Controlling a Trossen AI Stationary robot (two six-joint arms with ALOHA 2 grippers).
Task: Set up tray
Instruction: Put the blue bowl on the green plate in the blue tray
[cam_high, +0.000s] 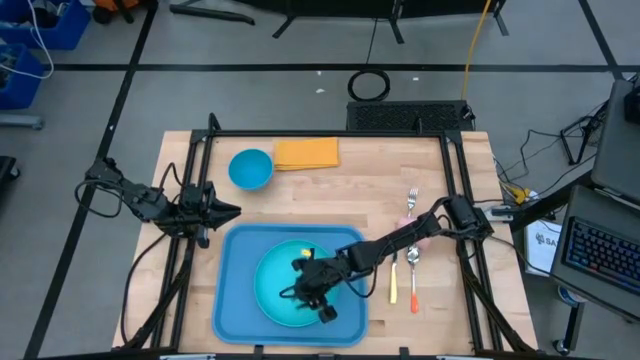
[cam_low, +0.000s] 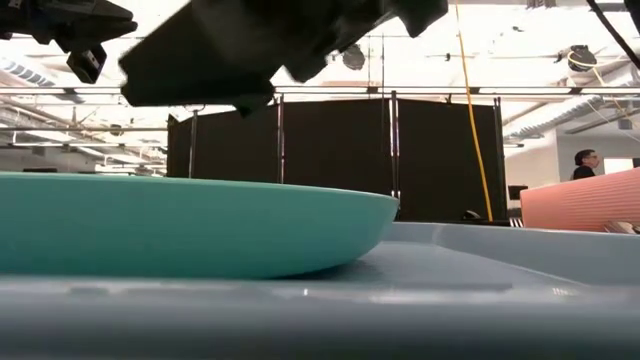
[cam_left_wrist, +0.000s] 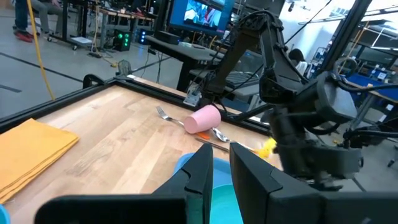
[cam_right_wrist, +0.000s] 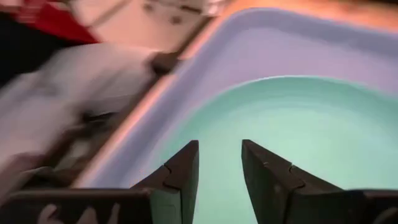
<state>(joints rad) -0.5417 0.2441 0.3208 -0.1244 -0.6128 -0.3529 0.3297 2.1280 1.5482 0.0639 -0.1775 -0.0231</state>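
The blue tray (cam_high: 235, 300) lies flat at the table's near edge. The round turquoise plate (cam_high: 275, 290) rests on the tray's floor, and in the low view the plate (cam_low: 200, 225) sits on the tray (cam_low: 500, 260). My right gripper (cam_high: 312, 288) hovers over the plate. In the right wrist view its fingers (cam_right_wrist: 219, 155) are open, with the plate (cam_right_wrist: 311, 124) below them. The low view shows this gripper (cam_low: 250, 50) clear above the plate's rim. My left gripper (cam_high: 228, 210) waits just beyond the tray's far left corner, its fingers (cam_left_wrist: 221, 155) a narrow gap apart.
A blue bowl (cam_high: 250, 168) and a folded orange napkin (cam_high: 306, 153) lie near the far edge. Right of the tray are a fork (cam_high: 411, 200), a spoon (cam_high: 413, 265), a yellow-handled knife (cam_high: 393, 282) and a pink cup (cam_left_wrist: 204, 118) on its side under my right arm.
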